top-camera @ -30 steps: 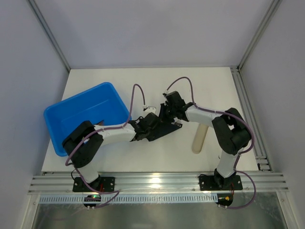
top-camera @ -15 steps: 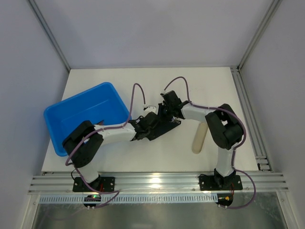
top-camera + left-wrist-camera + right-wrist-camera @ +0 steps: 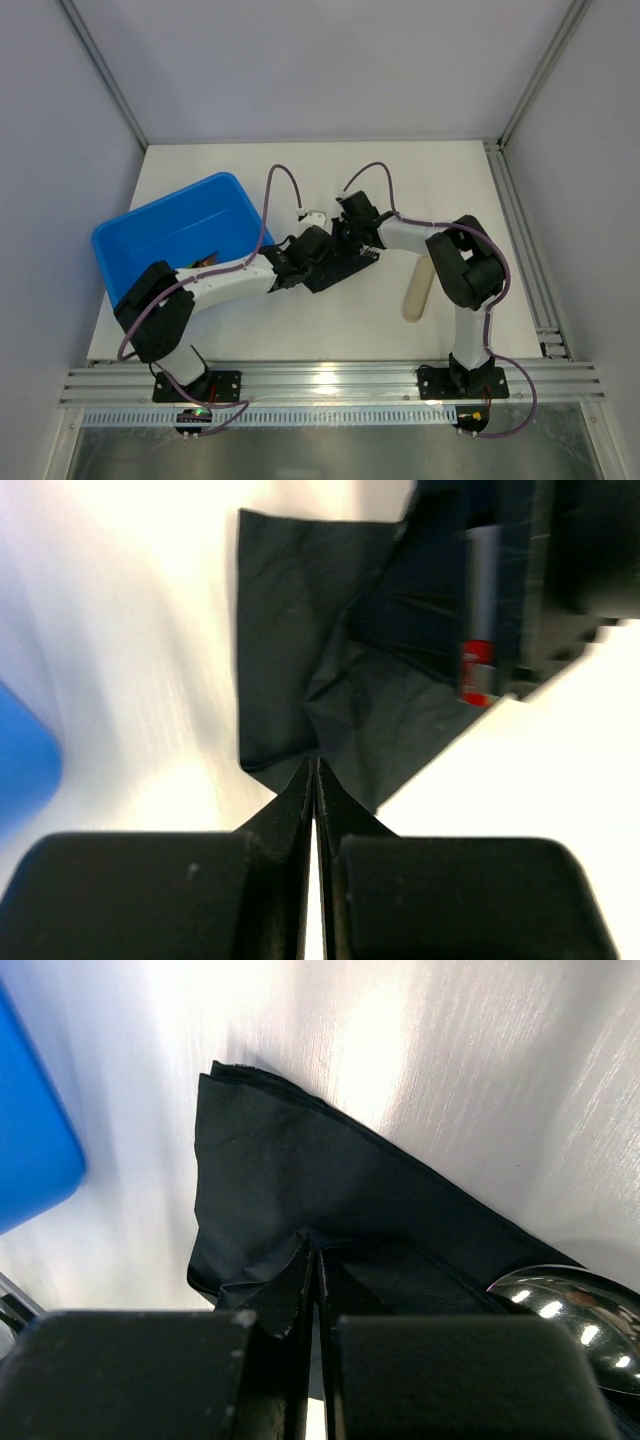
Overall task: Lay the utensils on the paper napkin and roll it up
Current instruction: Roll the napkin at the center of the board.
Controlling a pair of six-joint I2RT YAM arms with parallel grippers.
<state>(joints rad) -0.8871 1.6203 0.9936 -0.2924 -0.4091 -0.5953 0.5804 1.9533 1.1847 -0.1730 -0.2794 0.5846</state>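
The black paper napkin (image 3: 338,270) lies crumpled and partly folded at the table's middle, between both grippers. In the left wrist view my left gripper (image 3: 316,764) is shut, its tips in the air above the napkin. My right gripper (image 3: 317,1252) is also shut and pinches a raised ridge of the napkin (image 3: 300,1180). One of the utensils, a shiny spoon bowl (image 3: 575,1308), peeks out from under the napkin's edge at lower right. The other utensils are hidden. From above, the left gripper (image 3: 318,246) and right gripper (image 3: 350,228) almost touch.
A blue tub (image 3: 150,250) stands at the left, close to the left arm. A thick beige cylinder (image 3: 418,285) lies to the right of the napkin, beside the right arm. The right gripper's body (image 3: 540,580) fills the upper right of the left wrist view.
The left arm has lifted, its gripper now higher above the napkin. The right gripper has drawn a little left toward it, and the right elbow has swung inward.
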